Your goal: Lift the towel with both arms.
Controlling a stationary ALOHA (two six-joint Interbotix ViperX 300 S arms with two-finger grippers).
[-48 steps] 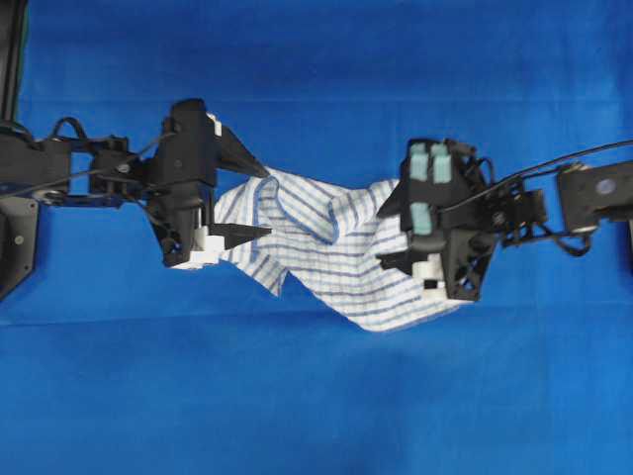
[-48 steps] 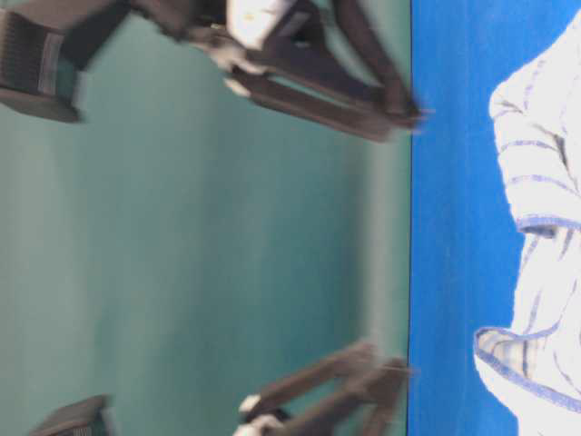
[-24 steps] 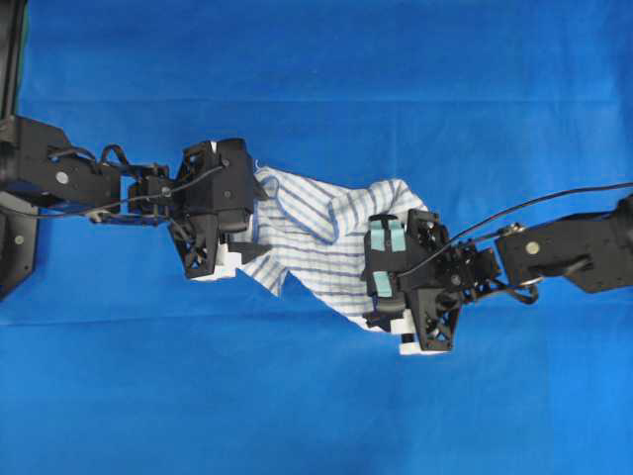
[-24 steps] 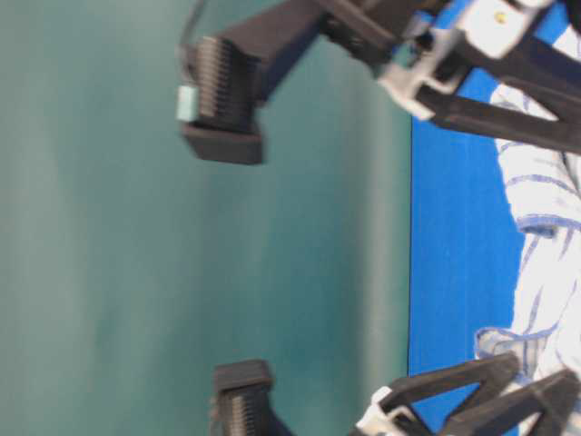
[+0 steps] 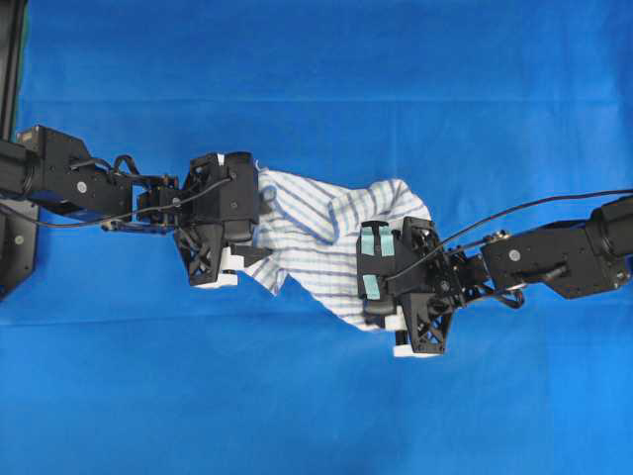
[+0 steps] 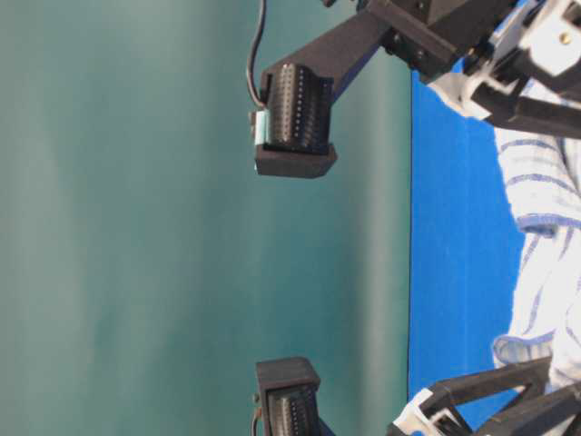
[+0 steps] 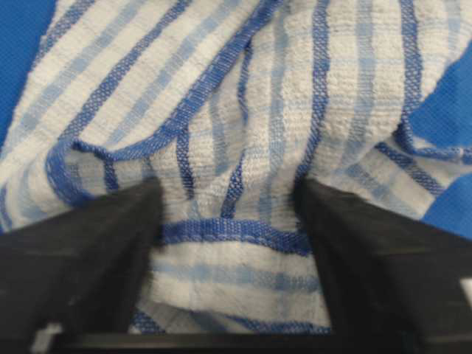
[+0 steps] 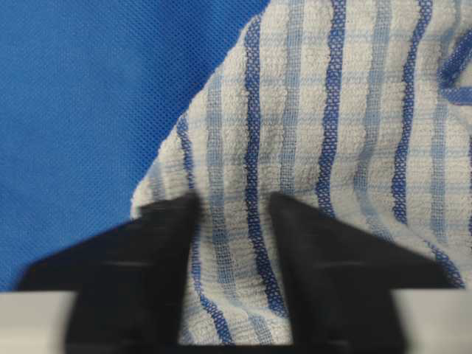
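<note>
The towel (image 5: pixel 316 237), white with thin blue checks, lies crumpled on the blue tablecloth (image 5: pixel 316 79) between the two arms. My left gripper (image 5: pixel 259 220) is down on its left end. In the left wrist view the black fingers (image 7: pixel 88 251) stand apart with a hemmed fold of towel (image 7: pixel 243 96) between them, the left gripper (image 7: pixel 228 199) partly closed. My right gripper (image 5: pixel 364 279), with teal pads, is over the towel's lower right corner. In the right wrist view its fingers (image 8: pixel 133 258) straddle a narrow ridge of towel (image 8: pixel 332 110), the right gripper (image 8: pixel 234 210) still parted.
The blue tablecloth (image 6: pixel 454 272) covers the whole work surface. A teal wall (image 6: pixel 182 227) stands behind it in the table-level view. Black arm links and cables (image 5: pixel 534 208) stretch in from both sides. The left arm's base (image 5: pixel 15 228) sits at the left edge.
Both arms came down and inward onto the towel's ends. Both pairs of fingers have narrowed from wide apart to partly closed around towel folds. The towel lies where it did.
</note>
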